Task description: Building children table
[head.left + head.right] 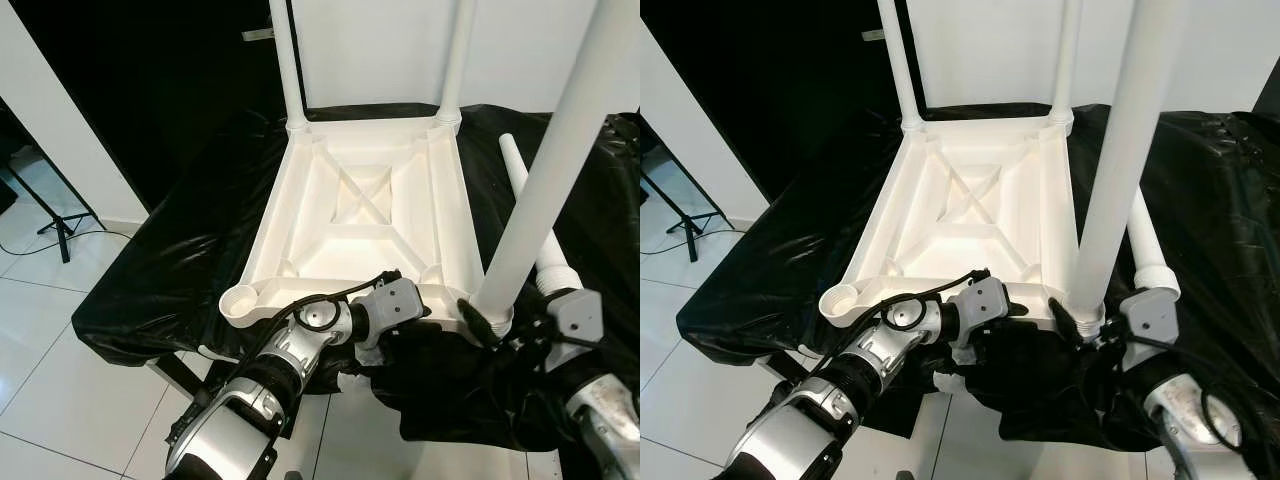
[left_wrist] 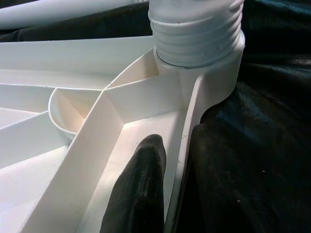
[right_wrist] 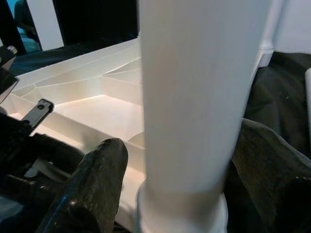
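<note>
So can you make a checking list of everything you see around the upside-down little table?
Surface: black cloth covers the work table.
Job's things: white tabletop lies upside down; three legs stand in corner sockets; near-left socket empty; spare leg lies on the cloth.
Clutter: nothing seen.
Grippers: left end effector pinches the tabletop's near rim; right end effector is around the near-right leg at its base.
Cables: black wires along the left arm.
Surroundings: tiled floor, tripod stand, white wall.
</note>
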Robot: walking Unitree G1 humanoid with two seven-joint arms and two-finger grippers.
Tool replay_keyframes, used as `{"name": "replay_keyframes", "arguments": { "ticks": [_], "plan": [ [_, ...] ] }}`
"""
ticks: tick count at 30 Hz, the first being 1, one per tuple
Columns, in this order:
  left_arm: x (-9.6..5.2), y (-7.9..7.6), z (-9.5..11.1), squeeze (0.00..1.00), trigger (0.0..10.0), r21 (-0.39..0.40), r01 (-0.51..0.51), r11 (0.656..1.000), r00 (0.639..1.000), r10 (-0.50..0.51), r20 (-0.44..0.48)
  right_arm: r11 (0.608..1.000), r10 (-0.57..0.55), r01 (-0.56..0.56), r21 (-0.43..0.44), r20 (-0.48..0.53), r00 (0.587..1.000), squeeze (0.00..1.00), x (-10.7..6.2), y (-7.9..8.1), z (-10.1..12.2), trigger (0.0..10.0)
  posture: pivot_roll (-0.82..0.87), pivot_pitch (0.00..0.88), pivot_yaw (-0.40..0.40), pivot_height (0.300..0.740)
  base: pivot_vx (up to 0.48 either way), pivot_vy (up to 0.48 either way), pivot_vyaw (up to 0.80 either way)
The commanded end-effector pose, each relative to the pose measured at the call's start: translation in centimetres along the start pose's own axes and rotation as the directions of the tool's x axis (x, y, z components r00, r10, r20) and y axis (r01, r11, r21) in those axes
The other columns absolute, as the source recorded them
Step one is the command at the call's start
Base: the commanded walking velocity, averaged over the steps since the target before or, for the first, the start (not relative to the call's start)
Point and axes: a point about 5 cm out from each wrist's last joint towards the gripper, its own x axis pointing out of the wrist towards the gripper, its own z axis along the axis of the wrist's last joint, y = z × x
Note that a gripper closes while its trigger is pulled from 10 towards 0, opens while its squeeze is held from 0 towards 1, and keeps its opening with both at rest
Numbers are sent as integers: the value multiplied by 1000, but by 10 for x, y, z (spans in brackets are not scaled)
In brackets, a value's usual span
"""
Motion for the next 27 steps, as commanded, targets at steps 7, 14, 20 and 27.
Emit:
{"name": "replay_keyframes", "arguments": {
  "ticks": [7,14,20,27],
  "plan": [
    [0,-13,-23,0,10000,-73,4,997,995,-11,-100,992,91,-88,87,-39,995,0,7,-2,-9,0,68,0,20,740,0,0,0],
    [-4,-10,-24,0,10000,-76,-9,997,995,1,-104,981,106,-98,169,-40,994,0,8,11,-15,0,58,0,33,740,0,0,0],
    [-6,-8,-24,0,10000,-66,-5,998,994,-2,-111,965,49,-34,259,-53,997,0,5,20,-20,0,57,0,34,740,0,0,0],
    [-6,-6,-24,0,10000,-68,-21,997,993,13,-116,926,-53,91,366,-115,992,0,-3,45,-32,0,71,0,28,740,0,0,0]
  ]
}}
